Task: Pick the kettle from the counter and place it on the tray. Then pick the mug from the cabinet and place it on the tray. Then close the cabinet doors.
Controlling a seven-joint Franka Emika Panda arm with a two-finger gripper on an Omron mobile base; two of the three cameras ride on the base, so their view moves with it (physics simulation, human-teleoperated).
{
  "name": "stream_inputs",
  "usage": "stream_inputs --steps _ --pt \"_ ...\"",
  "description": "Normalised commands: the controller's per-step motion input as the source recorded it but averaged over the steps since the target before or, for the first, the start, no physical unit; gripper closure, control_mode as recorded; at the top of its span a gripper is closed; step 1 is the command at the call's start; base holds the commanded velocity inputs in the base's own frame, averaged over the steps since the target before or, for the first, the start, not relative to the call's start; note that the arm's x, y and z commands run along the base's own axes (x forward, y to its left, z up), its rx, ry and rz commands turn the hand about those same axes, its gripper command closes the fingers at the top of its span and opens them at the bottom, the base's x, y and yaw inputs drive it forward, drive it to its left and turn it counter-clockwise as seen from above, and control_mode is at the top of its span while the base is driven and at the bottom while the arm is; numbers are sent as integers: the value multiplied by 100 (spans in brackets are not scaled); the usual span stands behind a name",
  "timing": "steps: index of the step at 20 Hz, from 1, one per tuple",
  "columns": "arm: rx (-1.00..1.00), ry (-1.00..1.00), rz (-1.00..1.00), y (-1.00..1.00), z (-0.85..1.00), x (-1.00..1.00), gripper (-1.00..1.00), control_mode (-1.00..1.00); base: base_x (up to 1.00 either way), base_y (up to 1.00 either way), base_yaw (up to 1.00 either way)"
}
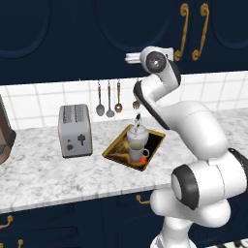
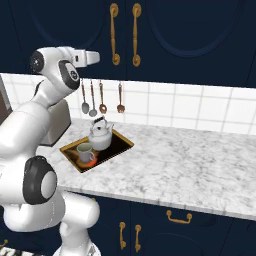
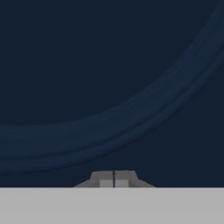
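Note:
The silvery-white kettle (image 1: pixel 137 134) (image 2: pixel 101 136) stands at the back of the golden-rimmed tray (image 1: pixel 113 149) (image 2: pixel 124 143). The small grey mug (image 1: pixel 137 153) (image 2: pixel 85 152) stands in front of it on the same tray, on the marbled counter (image 1: pixel 48 174) (image 2: pixel 190 170). My gripper (image 1: pixel 127 58) (image 2: pixel 98 57) (image 3: pixel 113 179) is raised high, shut and empty. Its tips are close to or against a navy cabinet door (image 1: pixel 116 34) (image 2: pixel 70 25) (image 3: pixel 109 87). Both cabinet doors look flat and closed, brass handles (image 1: pixel 183 31) (image 2: pixel 114 35) side by side. The cabinet's inside is hidden.
A boxy silver toaster (image 1: pixel 75 130) (image 2: pixel 57 122) stands left of the tray. Spoons and ladles (image 1: pixel 109 99) (image 2: pixel 100 97) hang on the tiled wall behind it. A dark appliance (image 1: pixel 4 135) sits at the counter's far left. Navy drawers with brass pulls (image 2: pixel 178 217) run below.

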Motion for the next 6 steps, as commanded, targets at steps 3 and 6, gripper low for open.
stream_inputs --steps 3,6 --pt "0 8 9 0 -6 74 100 -100 0 0 0" --pt "0 14 13 0 -8 79 100 -100 0 0 0"
